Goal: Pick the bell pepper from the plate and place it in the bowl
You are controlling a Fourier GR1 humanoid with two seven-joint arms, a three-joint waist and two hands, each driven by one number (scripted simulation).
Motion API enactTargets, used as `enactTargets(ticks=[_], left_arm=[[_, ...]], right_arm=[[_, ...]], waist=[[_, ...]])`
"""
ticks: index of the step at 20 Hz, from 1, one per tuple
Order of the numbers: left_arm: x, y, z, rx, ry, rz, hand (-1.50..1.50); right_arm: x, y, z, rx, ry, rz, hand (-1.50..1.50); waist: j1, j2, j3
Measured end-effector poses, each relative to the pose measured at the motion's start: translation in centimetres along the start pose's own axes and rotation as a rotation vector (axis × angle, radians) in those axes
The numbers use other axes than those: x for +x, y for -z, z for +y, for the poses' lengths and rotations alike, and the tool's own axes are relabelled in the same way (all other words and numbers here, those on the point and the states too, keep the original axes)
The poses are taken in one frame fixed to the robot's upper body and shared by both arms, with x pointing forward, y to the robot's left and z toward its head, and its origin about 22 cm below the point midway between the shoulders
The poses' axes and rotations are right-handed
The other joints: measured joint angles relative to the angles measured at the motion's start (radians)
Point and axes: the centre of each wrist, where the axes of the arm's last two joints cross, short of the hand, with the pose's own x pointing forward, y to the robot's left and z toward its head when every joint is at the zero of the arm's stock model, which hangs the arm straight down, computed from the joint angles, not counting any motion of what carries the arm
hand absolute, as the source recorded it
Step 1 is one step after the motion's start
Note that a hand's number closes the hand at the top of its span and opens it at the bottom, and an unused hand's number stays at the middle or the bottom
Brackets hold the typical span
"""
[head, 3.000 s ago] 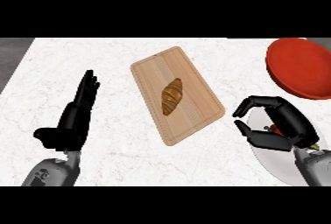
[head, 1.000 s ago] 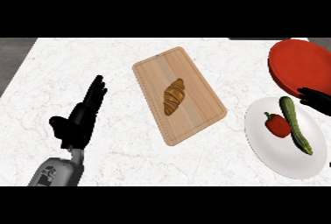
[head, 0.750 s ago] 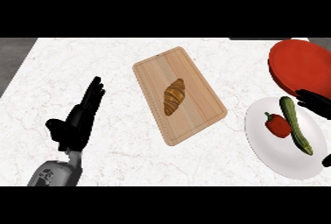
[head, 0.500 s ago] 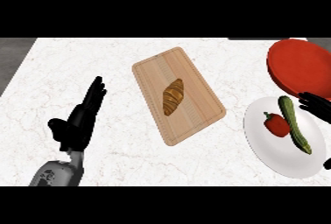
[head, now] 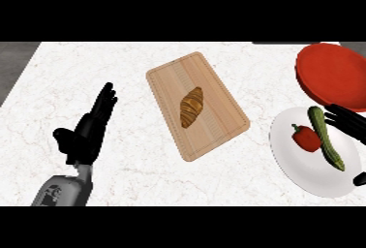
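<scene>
The bell pepper [head: 306, 138] is small, red and glossy, with a short green stem at its upper left, and it lies on its side on the white plate [head: 300, 167] at the right of the frame. Just to its right on the same plate lies a long green zucchini [head: 326, 138], running from the plate's upper edge down toward its lower right. Above the plate, at the upper right, sits the red bowl [head: 332, 72], its near rim just meeting the plate's top edge. The worktop [head: 129, 179] is pale marble with faint reddish veining; a darker grey strip shows past its edge at the upper left. In the middle of the frame a wooden cutting board [head: 214, 126] lies at a slant, carrying a brown croissant [head: 190, 106]. My right hand [head: 350, 123] comes in at the right edge, its dark fingers [head: 343, 116] spread and relaxed over the plate's right rim, holding nothing; the pepper lies to their left, apart from them, with the zucchini in between. A dark tip at the plate's lower right may be my thumb. My left hand [head: 84, 133] rests at the lower left, open, fingers straight and pointing up the frame, well apart from everything.
</scene>
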Motion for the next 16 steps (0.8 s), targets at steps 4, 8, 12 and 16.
enactTargets(ticks=[4, 8, 12, 16], left_arm=[[0.1, -0.5, -1.0, -0.003, 0.002, -0.001, 0.0], [0.0, -0.8, -0.8, 0.001, -0.004, 0.001, 0.0], [-0.2, -0.7, -0.3, -0.002, -0.011, 0.005, 0.0], [0.4, -0.4, -0.1, -0.002, -0.009, -0.001, 0.0]], right_arm=[[-1.1, 1.0, 1.0, 0.016, 0.027, 0.01, -1.5], [-2.1, 1.3, 1.8, 0.021, 0.043, 0.017, -1.5], [-3.1, 2.5, 2.7, 0.021, 0.043, 0.02, -1.5], [-3.5, 2.8, 2.8, 0.0, -0.021, 0.045, -1.5]], waist=[[0.002, 0.0, 0.0], [0.001, -0.001, 0.0], [0.002, 0.0, 0.0], [0.002, -0.001, -0.001]])
